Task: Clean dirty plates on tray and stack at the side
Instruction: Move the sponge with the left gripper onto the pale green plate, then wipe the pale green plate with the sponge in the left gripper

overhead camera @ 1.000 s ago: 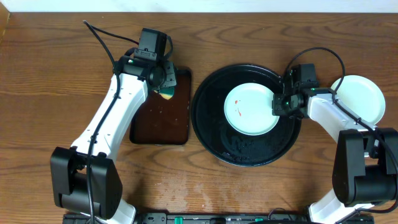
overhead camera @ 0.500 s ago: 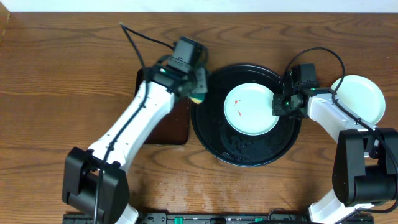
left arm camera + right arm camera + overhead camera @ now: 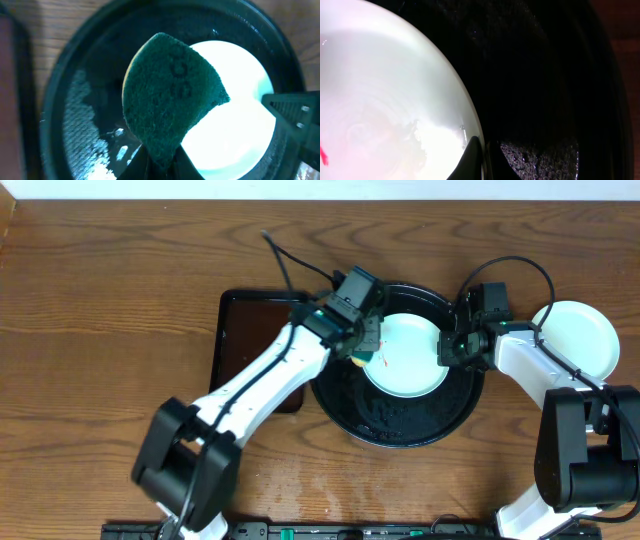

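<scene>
A pale mint-white plate (image 3: 408, 358) with a small red smear lies in the round black tray (image 3: 400, 428). It also shows in the left wrist view (image 3: 235, 120) and the right wrist view (image 3: 385, 100). My left gripper (image 3: 362, 345) is shut on a green and yellow sponge (image 3: 170, 100) and holds it over the plate's left edge. My right gripper (image 3: 446, 350) is shut on the plate's right rim, seen close in the right wrist view (image 3: 481, 159). A stack of clean plates (image 3: 580, 340) sits on the wood at the far right.
A rectangular dark brown tray (image 3: 250, 330) lies left of the black tray, partly under my left arm. The black tray's floor is wet and speckled (image 3: 540, 160). The table's back edge runs along the top.
My left arm has swung right from the brown tray, carrying the sponge over the black tray to the plate's left edge. The right arm and plate have not moved.
</scene>
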### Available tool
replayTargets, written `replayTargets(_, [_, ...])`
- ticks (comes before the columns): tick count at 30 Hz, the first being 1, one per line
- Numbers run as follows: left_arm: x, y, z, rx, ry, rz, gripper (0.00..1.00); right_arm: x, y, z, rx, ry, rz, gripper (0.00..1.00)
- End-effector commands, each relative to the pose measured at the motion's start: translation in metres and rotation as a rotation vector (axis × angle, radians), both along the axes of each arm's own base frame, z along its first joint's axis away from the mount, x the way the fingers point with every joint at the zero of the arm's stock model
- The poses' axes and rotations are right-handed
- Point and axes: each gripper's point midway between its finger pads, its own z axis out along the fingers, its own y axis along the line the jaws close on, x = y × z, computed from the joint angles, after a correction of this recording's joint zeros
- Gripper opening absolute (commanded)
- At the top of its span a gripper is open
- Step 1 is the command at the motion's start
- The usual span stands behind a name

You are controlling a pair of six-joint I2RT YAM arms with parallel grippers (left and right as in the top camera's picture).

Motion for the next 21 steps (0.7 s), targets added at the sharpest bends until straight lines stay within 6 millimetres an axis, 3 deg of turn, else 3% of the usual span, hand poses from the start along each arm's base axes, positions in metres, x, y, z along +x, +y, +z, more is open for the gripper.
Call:
replayTargets(1, [0.012, -0.005, -0.011, -0.009, -0.014, 0.027, 0.07, 0.003, 0.001, 0.008, 0.004, -0.018, -0.003, 0.01])
replayTargets(8, [0.021, -0.013, -0.018, -0.026, -0.035, 0.025, 0.07, 0.003, 0.001, 0.008, 0.004, -0.018, -0.003, 0.01])
replayTargets(21, [0.018, -0.025, -0.058, 0.008, 0.007, 0.0, 0.08, 0.003, 0.001, 0.008, 0.005, -0.018, -0.003, 0.01])
